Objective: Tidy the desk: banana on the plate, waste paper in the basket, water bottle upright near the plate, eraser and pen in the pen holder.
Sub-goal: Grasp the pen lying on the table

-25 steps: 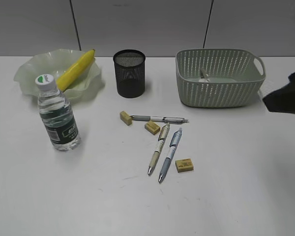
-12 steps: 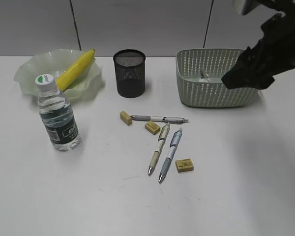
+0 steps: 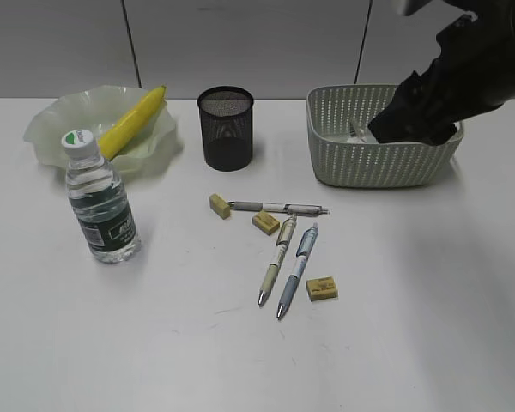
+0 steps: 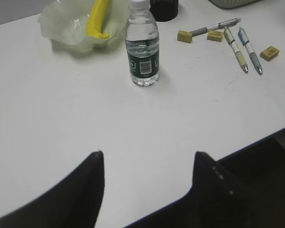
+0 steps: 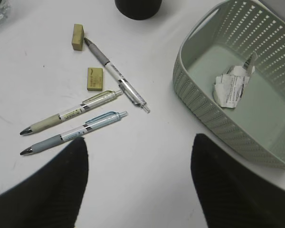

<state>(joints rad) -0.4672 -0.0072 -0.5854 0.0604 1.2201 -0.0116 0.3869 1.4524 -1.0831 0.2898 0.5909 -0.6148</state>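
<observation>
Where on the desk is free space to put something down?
Free: the front strip below the pens and the water bottle, and right of the erasers. Crowded: between the pen holder and the pens.

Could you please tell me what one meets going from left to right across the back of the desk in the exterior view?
Plate holding the banana → pen holder → basket, with the right arm over its right end.
</observation>
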